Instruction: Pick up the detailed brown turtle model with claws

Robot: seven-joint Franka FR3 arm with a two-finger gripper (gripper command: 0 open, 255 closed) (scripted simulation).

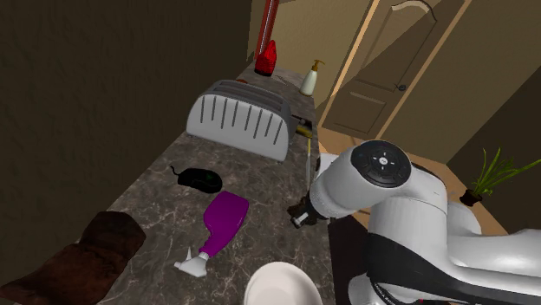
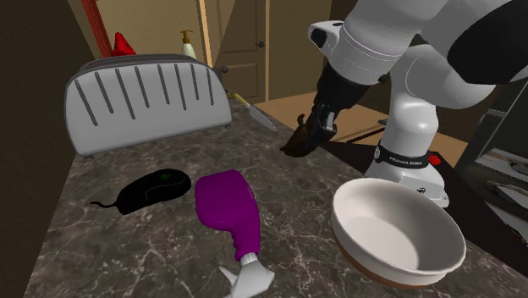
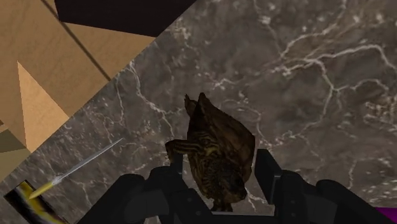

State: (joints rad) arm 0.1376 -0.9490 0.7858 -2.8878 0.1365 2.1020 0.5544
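A brown turtle model (image 3: 219, 143) with a ridged shell and clawed legs sits between my gripper's (image 3: 219, 170) two black fingers, which stand open around it. In the second exterior view the turtle (image 2: 299, 144) is a dark lump under the gripper (image 2: 311, 129), at or just above the marbled counter (image 2: 169, 254) near its edge beside the stand. Whether it still touches the stone I cannot tell. In the shoulder view the gripper (image 1: 301, 215) is mostly hidden behind the white arm.
Nearby on the counter lie a purple spray bottle (image 2: 228, 207), a black mouse (image 2: 152, 188), a white bowl (image 2: 396, 229), a grey toaster (image 2: 144, 97) and a knife (image 2: 254, 110). A soap bottle (image 1: 309, 80) and a red object (image 1: 265, 57) stand at the far end.
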